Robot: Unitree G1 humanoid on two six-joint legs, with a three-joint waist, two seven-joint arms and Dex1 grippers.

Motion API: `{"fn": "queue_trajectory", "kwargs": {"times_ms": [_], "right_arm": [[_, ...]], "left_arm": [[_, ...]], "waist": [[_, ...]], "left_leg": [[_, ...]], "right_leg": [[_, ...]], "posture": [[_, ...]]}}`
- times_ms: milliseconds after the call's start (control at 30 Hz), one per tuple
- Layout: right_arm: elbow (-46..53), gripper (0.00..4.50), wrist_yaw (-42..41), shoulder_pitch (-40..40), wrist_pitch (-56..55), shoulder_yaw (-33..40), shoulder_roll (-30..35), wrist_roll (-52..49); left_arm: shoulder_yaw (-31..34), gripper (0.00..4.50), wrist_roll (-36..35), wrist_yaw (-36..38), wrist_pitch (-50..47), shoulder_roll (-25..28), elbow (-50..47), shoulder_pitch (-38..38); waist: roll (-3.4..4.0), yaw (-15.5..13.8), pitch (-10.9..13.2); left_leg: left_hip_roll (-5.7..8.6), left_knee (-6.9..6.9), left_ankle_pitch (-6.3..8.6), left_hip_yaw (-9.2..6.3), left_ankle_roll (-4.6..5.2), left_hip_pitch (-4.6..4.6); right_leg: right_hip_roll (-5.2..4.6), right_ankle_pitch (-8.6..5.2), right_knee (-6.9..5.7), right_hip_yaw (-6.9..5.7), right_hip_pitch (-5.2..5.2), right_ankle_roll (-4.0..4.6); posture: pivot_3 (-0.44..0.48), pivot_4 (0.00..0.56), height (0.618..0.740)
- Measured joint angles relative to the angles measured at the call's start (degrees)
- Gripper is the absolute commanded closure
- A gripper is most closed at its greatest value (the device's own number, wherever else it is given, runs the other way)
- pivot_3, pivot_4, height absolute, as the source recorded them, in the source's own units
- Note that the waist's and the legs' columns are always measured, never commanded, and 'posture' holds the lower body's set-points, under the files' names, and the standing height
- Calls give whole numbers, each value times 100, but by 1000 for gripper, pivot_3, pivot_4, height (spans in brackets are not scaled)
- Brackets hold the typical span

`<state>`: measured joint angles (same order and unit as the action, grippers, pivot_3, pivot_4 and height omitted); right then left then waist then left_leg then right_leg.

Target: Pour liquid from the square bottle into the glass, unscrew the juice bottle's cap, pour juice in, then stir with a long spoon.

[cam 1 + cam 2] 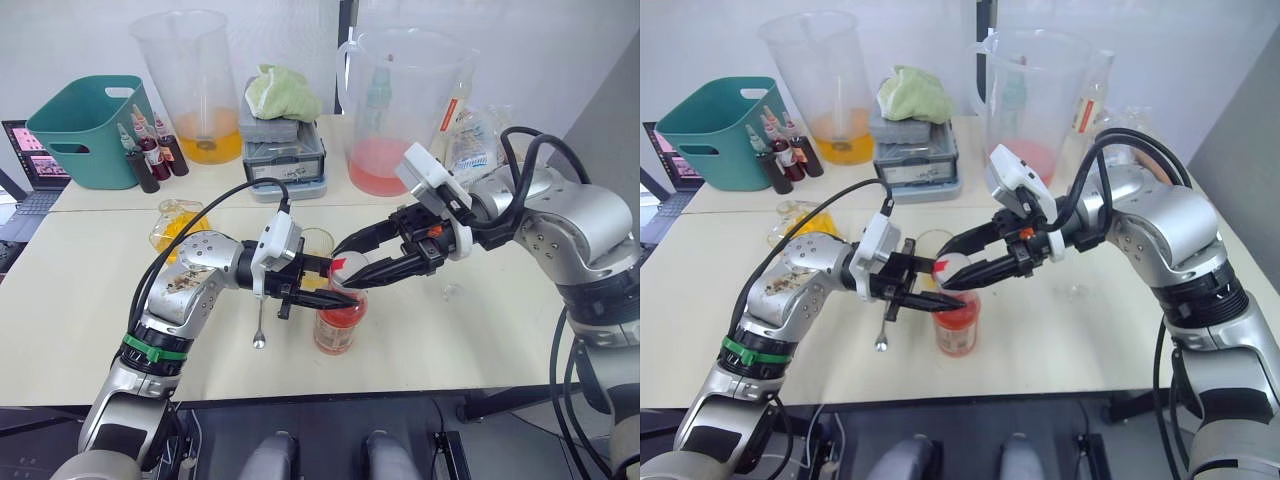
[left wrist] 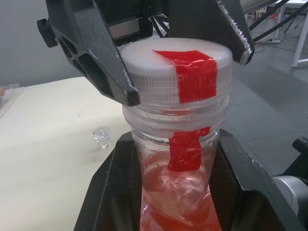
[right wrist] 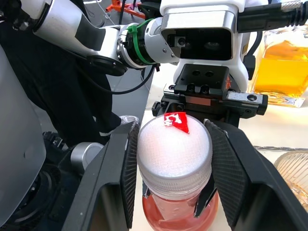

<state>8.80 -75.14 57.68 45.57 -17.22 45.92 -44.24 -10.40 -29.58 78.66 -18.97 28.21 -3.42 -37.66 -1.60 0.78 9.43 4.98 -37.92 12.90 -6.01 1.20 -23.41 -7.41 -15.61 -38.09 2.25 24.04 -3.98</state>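
**Operator:** Where is the tall slim clear plastic juice bottle (image 1: 336, 325) of pinkish-red juice (image 2: 178, 202) standing?

**Technician:** It is standing upright on the cream table (image 1: 90, 300), near the front edge, between both arms.

**Operator:** What is the left gripper (image 1: 300, 287) doing?

**Technician:** Its black fingers are clamping the bottle's neck just below the round white screw cap (image 3: 174, 144) with the red mark.

**Operator:** And the right gripper (image 1: 352, 263)?

**Technician:** Its fingers are closing on the cap's two sides, touching it.

**Operator:** Other task items?

**Technician:** The small clear tumbler glass (image 1: 317, 243) is sitting just behind the left gripper. The thin silver long spoon (image 1: 260, 325) is lying beside the left wrist. The faceted square bottle (image 1: 172, 225) of yellow-orange liquid is resting farther left.
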Motion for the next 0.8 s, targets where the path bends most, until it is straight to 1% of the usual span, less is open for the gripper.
{"fn": "queue_trajectory", "kwargs": {"times_ms": [333,667,800], "right_arm": [[188,2838,118,-6,513,257,-151,5],[195,2838,146,82,647,288,-203,12],[226,2838,266,182,781,415,-281,-59]], "left_arm": [[24,3045,-1,82,0,1,59,-23],[68,3045,-6,113,16,14,57,-29],[147,3045,-35,148,36,14,23,-81]], "waist": [[0,0,0],[-1,0,1],[-1,1,1]], "left_leg": [[2,0,-1,0,-2,-18],[2,0,-2,-1,-2,-28],[2,0,-2,-3,-4,-31]], "right_leg": [[-1,0,-1,1,16,0],[-1,0,0,0,24,0],[-1,0,0,-1,25,1]], "posture": [[0,150,740],[0,150,740],[0,150,740]]}}
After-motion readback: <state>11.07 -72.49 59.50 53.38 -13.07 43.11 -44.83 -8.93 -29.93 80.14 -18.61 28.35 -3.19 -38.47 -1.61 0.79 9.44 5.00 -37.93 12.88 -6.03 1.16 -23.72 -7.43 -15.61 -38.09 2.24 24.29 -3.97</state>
